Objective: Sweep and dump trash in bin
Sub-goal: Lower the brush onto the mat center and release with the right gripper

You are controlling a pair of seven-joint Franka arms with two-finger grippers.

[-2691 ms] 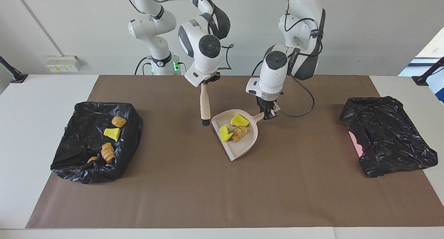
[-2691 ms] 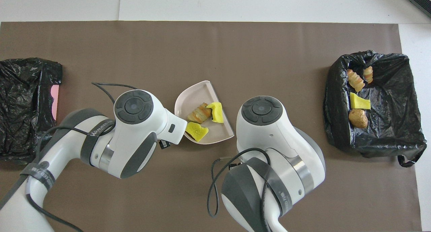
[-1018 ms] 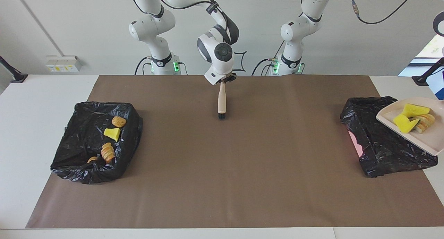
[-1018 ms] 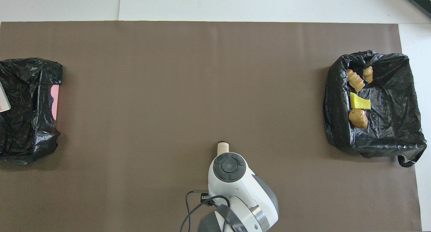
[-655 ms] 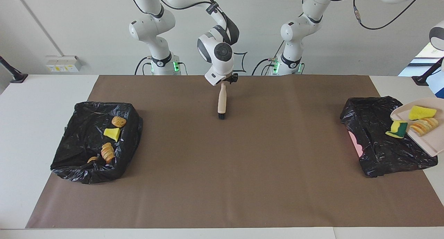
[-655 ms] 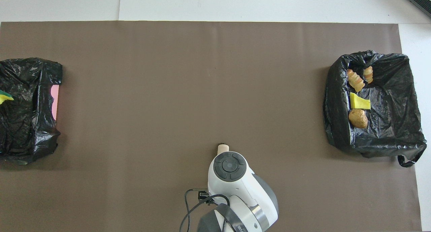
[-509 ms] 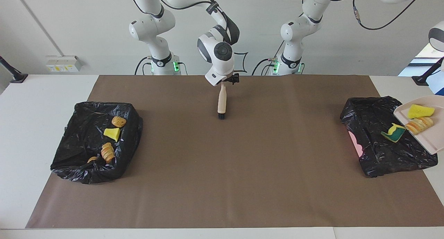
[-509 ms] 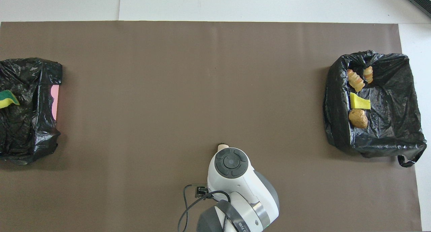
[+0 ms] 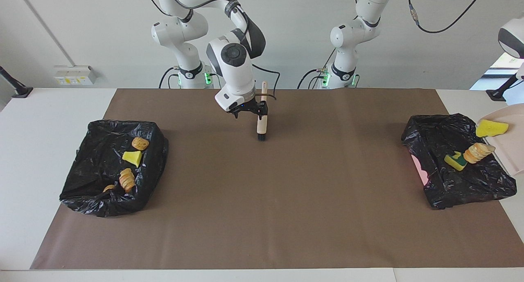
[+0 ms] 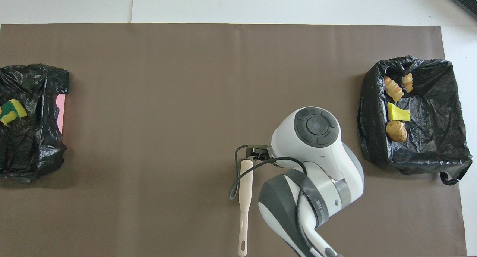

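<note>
The pale pink dustpan (image 9: 511, 157) hangs tilted over the black-bagged bin (image 9: 454, 183) at the left arm's end of the table. A yellow sponge wedge (image 9: 491, 128) lies on the pan. A tan bread roll (image 9: 477, 152) is at its lip. The green-backed sponge (image 9: 455, 160) lies on the bag, also in the overhead view (image 10: 10, 113). My left gripper is out of view. The beige-handled brush (image 9: 261, 124) lies flat on the mat, handle toward the robots (image 10: 245, 197). My right gripper (image 9: 248, 109) is open, above the mat near the brush's bristle end.
A second black-bagged bin (image 9: 94, 200) at the right arm's end holds a roll (image 9: 140, 143), a yellow wedge (image 9: 132, 157) and bread pieces (image 9: 127, 179). A brown mat (image 9: 262, 216) covers the table between the bins.
The dustpan tilted further; the green-backed sponge and the bread roll slid off it toward the bag. My right gripper laid the upright brush flat, let go and moved aside.
</note>
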